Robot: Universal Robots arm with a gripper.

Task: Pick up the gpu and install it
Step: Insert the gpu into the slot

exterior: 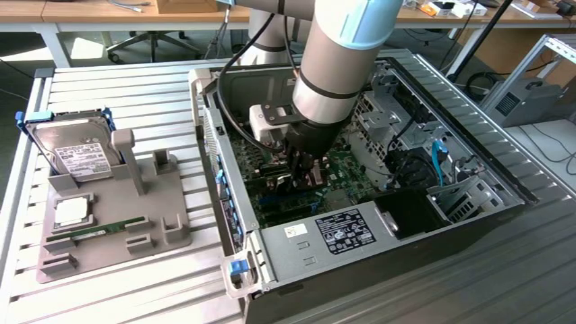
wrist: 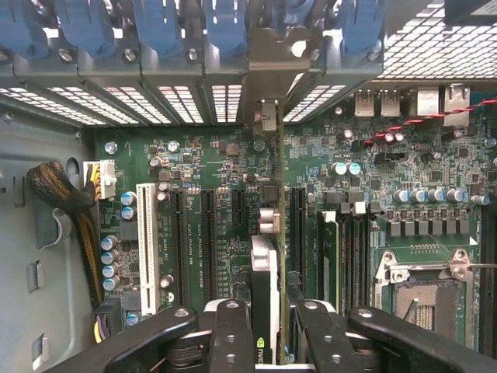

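Now | tool (wrist: 269,322) pinching gpu (wrist: 262,280) by its faces, upright, edge-on | low inside PC case (exterior: 504,182), lined along motherboard (wrist: 225,163) expansion slot (wrist: 296,225), bracket toward rear openings, likely for straight seating | seated or not: cannot tell

Logo mark on gpu (wrist: 262,287) edge; motherboard (wrist: 225,256) print, hard drive label (exterior: 79,160) illegible.
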